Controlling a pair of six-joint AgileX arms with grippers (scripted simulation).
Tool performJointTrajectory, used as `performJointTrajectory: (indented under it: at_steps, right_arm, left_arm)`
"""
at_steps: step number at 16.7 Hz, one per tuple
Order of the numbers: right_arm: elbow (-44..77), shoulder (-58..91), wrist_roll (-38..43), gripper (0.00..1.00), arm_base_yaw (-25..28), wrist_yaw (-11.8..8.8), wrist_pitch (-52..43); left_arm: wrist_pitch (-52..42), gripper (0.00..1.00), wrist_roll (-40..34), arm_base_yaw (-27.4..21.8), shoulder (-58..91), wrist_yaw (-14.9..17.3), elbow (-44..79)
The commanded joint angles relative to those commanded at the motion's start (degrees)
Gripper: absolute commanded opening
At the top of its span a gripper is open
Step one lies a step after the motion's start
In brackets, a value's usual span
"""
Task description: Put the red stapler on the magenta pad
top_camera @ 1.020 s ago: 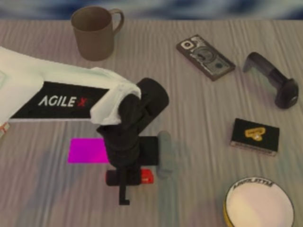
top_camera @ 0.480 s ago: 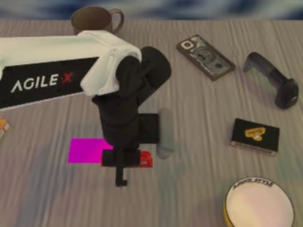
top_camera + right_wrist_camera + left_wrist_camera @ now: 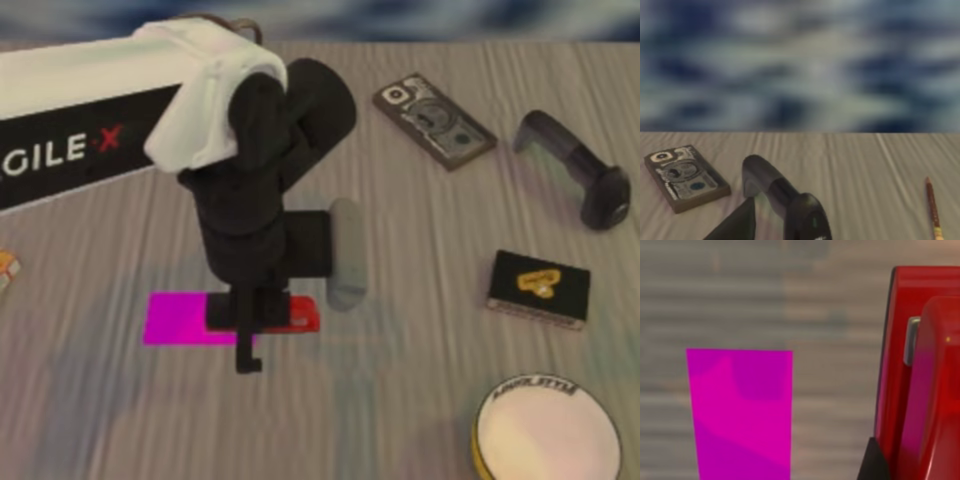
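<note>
My left gripper (image 3: pixel 257 318) is shut on the red stapler (image 3: pixel 303 315), holding it at the right end of the magenta pad (image 3: pixel 178 320). Only the stapler's right end shows past the black wrist in the top view. Seen from the left wrist, the stapler (image 3: pixel 922 385) fills one side of the picture, with a dark fingertip (image 3: pixel 872 465) against it. The magenta pad (image 3: pixel 742 415) lies flat and bare beside it, with a strip of table between them. My right gripper is out of the top view.
A phone-like device (image 3: pixel 434 120), a black scanner (image 3: pixel 575 170), a black box with a yellow logo (image 3: pixel 540 288) and a round white tin (image 3: pixel 545 432) lie on the right. The mug's handle (image 3: pixel 250 28) peeks out behind my left arm. A pencil (image 3: pixel 933 210) lies to the right of the scanner (image 3: pixel 790 205).
My left arm has carried the red stapler away from the table's front edge and slightly left, from in front of the pad's right corner to level with its right end.
</note>
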Motion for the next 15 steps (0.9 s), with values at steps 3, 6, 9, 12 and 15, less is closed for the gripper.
performJointTrajectory:
  at_steps: [3,6,9,12,15]
  right_arm:
    - [0.00,0.00,0.00,1.00,0.00,0.00,0.00]
    - [0.00,0.00,0.00,1.00,0.00,0.00,0.00]
    - [0.00,0.00,0.00,1.00,0.00,0.00,0.00]
    - [0.00,0.00,0.00,1.00,0.00,0.00,0.00]
    - [0.00,0.00,0.00,1.00,0.00,0.00,0.00]
  left_arm:
    - [-0.49,0.00,2.04,1.77,0.49,0.04,1.01]
    - [-1.83,0.00,7.27,7.02,1.81,0.14,3.56]
    - [-3.36,0.00,13.34,13.03,3.22,0.24,6.20]
    - [-4.19,0.00,17.03,16.70,3.95,0.32,7.79]
    - [-4.22,0.00,17.21,16.89,3.97,0.33,7.87]
